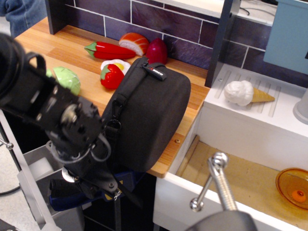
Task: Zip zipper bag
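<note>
The zipper bag is a large black case standing on its edge at the front right corner of the wooden counter. Its red-white logo tab is on top and its black strap runs down the left side. No green lining shows. My gripper hangs low at the left, below the bag's lower left edge and in front of the counter's front. Its fingers look pressed together. The viewing angle hides whether they hold a zipper pull.
Toy foods lie behind the bag: a green cabbage, a red pepper, a chili, salmon sushi and a dark red bulb. A blue clamp sits under the counter. To the right are a sink, an ice cream cone and an orange bowl.
</note>
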{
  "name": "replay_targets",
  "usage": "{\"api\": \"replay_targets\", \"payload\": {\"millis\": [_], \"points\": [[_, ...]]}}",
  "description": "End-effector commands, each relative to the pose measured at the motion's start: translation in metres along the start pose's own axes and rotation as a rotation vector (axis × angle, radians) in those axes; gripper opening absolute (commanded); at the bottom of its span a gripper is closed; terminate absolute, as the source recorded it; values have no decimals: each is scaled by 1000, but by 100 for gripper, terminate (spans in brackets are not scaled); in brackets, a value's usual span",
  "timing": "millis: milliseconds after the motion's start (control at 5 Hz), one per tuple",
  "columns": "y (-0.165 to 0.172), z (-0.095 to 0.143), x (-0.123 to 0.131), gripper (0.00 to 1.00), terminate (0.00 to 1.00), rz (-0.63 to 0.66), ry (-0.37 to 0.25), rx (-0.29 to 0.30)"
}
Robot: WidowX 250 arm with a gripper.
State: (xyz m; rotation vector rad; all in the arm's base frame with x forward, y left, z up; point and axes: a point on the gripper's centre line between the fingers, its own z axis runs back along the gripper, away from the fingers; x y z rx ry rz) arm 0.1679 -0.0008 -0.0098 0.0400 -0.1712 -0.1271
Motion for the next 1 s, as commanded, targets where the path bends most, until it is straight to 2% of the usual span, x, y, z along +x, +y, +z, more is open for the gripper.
{"api": "replay_targets", "payload": {"millis": [0, 200, 600, 800], "points": [[6, -10, 0, 0, 0, 15, 20, -24], [9, 18, 2, 100, 0, 79, -36, -69], [9, 18, 2, 100, 0, 79, -36, -69], [9, 18, 2, 100, 100, 79, -36, -69]]}}
